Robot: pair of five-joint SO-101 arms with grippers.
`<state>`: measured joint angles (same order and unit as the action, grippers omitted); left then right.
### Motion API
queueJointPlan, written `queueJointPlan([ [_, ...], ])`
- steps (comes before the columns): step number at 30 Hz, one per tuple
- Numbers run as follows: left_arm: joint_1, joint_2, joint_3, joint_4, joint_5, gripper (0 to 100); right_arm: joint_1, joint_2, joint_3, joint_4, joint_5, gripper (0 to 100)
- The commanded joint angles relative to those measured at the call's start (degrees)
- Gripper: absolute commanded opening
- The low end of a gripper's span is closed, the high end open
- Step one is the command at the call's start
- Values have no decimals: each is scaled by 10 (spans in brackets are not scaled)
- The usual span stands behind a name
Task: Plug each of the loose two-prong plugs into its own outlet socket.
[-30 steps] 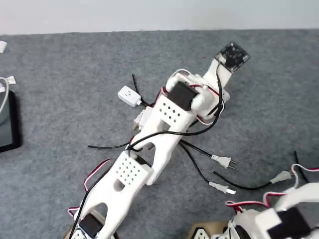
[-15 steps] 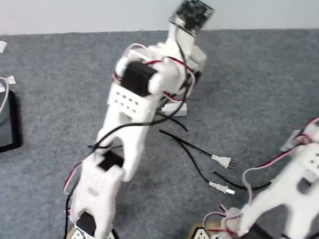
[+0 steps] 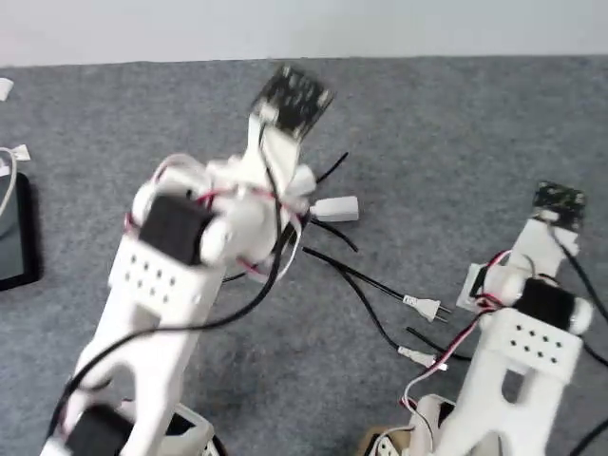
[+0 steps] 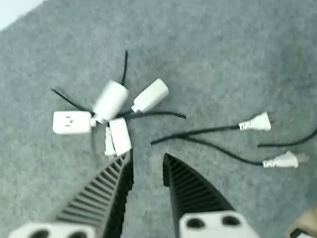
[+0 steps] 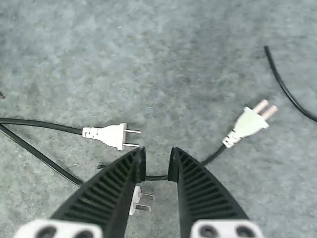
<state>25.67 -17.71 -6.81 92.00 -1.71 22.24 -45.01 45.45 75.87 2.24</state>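
Loose plugs (image 5: 111, 135) lie on the grey bench (image 5: 74, 49), none seated, sockets (image 4: 110, 100) clustered well apart; your right end effector (image 5: 157, 151) hangs over the plugs, left end effector (image 4: 147, 157) near the sockets, the right one slightly spread, both empty: pickup step, so next you pinch one plug body.

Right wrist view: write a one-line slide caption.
Open right gripper above grey carpet, a near plug and a farther plug lying loose.

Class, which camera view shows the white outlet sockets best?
The left wrist view: the outlet sockets lie uncovered, close together. In the high view an arm covers most, leaving one visible. The right wrist view faces plugs.
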Motion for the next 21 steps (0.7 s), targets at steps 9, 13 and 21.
queueJointPlan([
  [9,-81,-344,586,-371,-55,17,-59,-19,126,-111,22,100],
  [13,-133,-316,623,-418,-57,111,-66,-18,132,-115,22,100],
  [21,-184,-201,625,-498,-170,173,-69,-17,159,-147,23,100],
])
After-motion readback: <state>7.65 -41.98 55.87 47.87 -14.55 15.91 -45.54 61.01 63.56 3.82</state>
